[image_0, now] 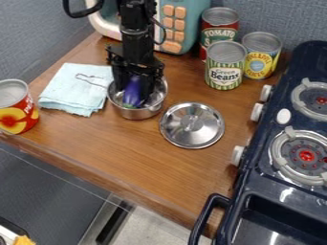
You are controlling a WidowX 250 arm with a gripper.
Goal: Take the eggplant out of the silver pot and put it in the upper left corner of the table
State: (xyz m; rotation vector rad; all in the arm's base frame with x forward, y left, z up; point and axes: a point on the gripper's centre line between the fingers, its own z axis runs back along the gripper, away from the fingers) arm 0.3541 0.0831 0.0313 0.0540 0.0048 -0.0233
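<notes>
My gripper (134, 86) hangs down into the silver pot (138, 113), near the back of the wooden table. The purple eggplant (132, 92) is in the pot at the gripper, standing steeply with its green end (128, 105) down. Parts of the eggplant and of the pot's inside are hidden behind the gripper. The table's upper left part holds a folded light blue cloth (76, 88), just left of the pot.
A silver lid (191, 125) lies right of the pot. Cans (224, 67) stand at the back right, beside a teal toy microwave (182, 24). Another can (16, 107) stands at the left edge. A dark stove (281, 143) is on the right.
</notes>
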